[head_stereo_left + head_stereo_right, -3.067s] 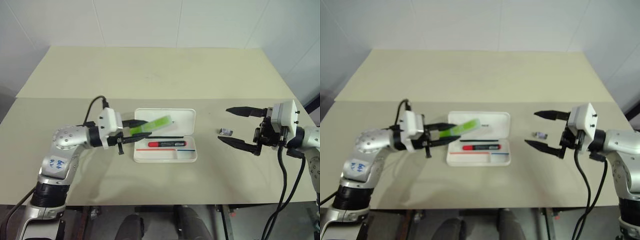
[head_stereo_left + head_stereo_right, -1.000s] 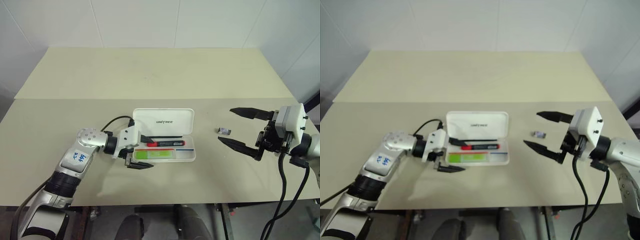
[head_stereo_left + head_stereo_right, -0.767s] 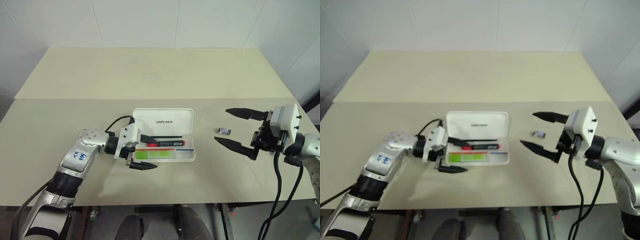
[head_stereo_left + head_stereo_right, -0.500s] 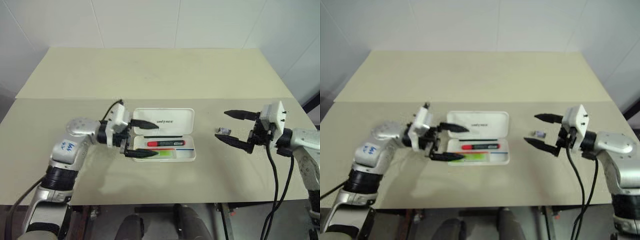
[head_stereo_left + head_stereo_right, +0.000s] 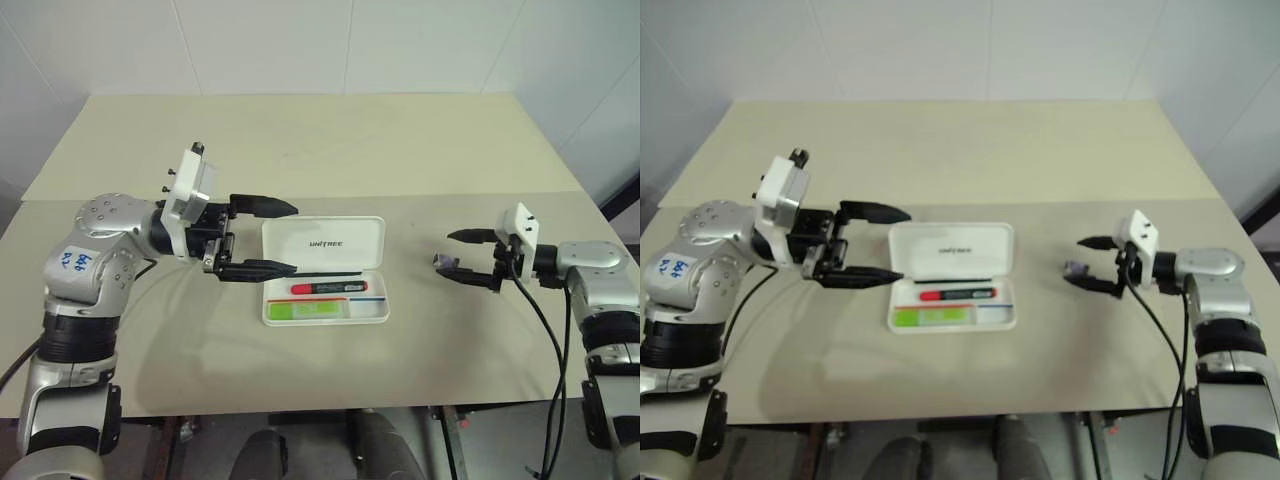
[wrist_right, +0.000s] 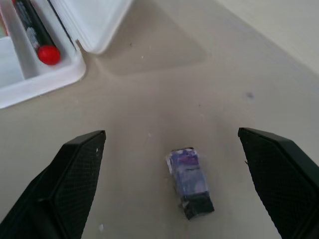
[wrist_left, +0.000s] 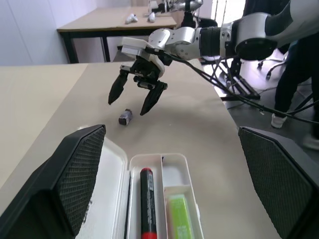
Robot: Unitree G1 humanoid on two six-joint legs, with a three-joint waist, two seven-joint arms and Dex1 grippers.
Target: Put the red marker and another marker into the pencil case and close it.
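The white flat hard-plastic hinged pencil case (image 5: 324, 270) lies open on the beige table (image 5: 300, 150), lid (image 5: 323, 243) thrown back, and both markers already rest in its tray: the slim black-barrelled red marker (image 5: 327, 288) in the farther channel, the stubby light-green marker (image 5: 312, 311) in the nearer one. Only the small loose bit on the table and the closing seem left.

The risk, as I judge it, is on the right: the right gripper (image 5: 470, 257), fingers spread wide and empty, straddles the small purple-and-black bit (image 6: 190, 182) that is still to be picked up. A poor push on the lid could also slide the light case across the table or jolt a marker out of its channel.

The left gripper (image 5: 265, 238), spread and empty, hovers level just beside the case's left edge, pointing toward the lid. The right forearm reaches inward, well apart from the case.
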